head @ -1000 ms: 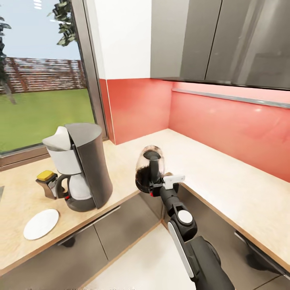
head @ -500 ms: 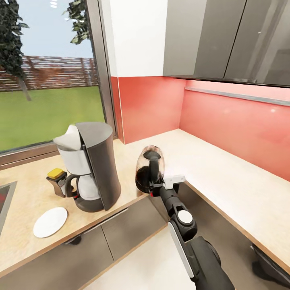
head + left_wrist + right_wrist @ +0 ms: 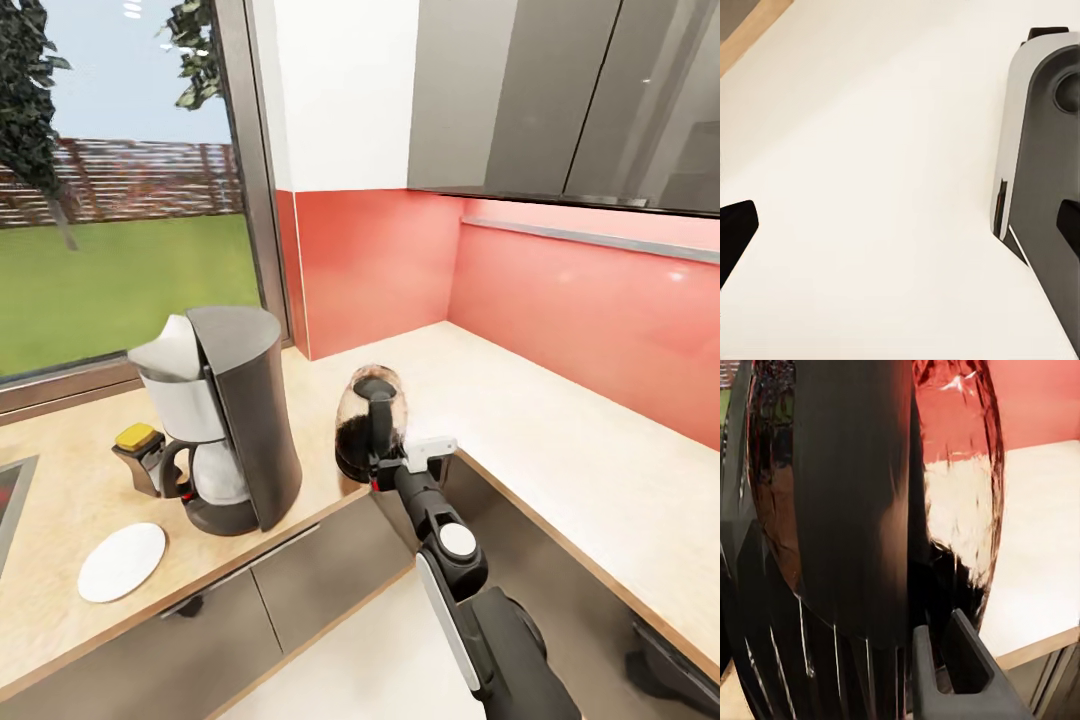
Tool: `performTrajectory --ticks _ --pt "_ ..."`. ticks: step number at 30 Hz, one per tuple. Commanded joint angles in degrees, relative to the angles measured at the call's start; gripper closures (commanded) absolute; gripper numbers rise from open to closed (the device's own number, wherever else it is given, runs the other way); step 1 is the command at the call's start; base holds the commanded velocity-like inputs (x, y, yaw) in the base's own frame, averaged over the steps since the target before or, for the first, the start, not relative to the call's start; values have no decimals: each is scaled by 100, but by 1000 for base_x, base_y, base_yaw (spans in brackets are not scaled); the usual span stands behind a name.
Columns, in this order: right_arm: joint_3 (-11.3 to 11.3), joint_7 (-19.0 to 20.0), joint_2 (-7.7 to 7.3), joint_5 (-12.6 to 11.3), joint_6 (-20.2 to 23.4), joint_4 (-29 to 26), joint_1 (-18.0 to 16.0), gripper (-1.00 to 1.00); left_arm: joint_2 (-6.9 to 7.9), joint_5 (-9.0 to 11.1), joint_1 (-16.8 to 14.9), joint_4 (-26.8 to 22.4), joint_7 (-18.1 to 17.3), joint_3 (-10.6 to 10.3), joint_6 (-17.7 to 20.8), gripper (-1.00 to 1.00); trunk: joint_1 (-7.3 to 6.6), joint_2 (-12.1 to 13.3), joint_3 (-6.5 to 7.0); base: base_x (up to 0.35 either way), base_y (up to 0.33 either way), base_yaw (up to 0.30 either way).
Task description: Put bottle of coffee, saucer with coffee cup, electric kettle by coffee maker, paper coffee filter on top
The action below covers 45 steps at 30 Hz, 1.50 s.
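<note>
The coffee maker (image 3: 235, 420) stands on the kitchen countertop (image 3: 520, 400), with the white paper coffee filter (image 3: 176, 335) on its basket. Behind it to the left stands the bottle of coffee (image 3: 138, 456) with its yellow lid. The saucer (image 3: 122, 562) lies bare near the front edge. My right gripper (image 3: 384, 464) is shut on the black handle of the electric kettle (image 3: 368, 420), upright at the counter's inner corner, right of the coffee maker. The right wrist view shows that handle (image 3: 851, 510) up close beside one finger (image 3: 954, 675). My left gripper (image 3: 900, 232) is open over the pale floor. The coffee cup is out of view.
A steel sink corner (image 3: 10, 495) shows at the far left. A window (image 3: 120, 200) runs behind the counter, with a red backsplash (image 3: 560, 300) and grey wall cabinets (image 3: 540, 100) to the right. Dark cabinet fronts (image 3: 300, 580) sit below the worktop.
The head view has swung left, so the scene has shifted right. The kettle in my right gripper now sits closer to the coffee maker.
</note>
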Motion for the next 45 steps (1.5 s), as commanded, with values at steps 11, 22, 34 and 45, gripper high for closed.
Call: performTrajectory --ticks 11,22,34,45 --pt "14 -24 0 31 40 20 -7 100 -1 49 -2 6 8 -42 -10 -100 5 -12 -11 56 38 0" --pt "16 -18 0 31 40 32 -7 100 -1 49 -5 4 8 -43 -13 -100 5 -12 -11 104 109 0" --pt "14 -15 0 31 35 117 -7 100 -1 49 -4 4 -2 -41 -9 -100 5 -12 -11 65 50 0" --pt "14 -16 3 31 33 133 -7 100 -2 49 -2 13 -10 -41 -9 -100 5 -12 -11 17 13 0"
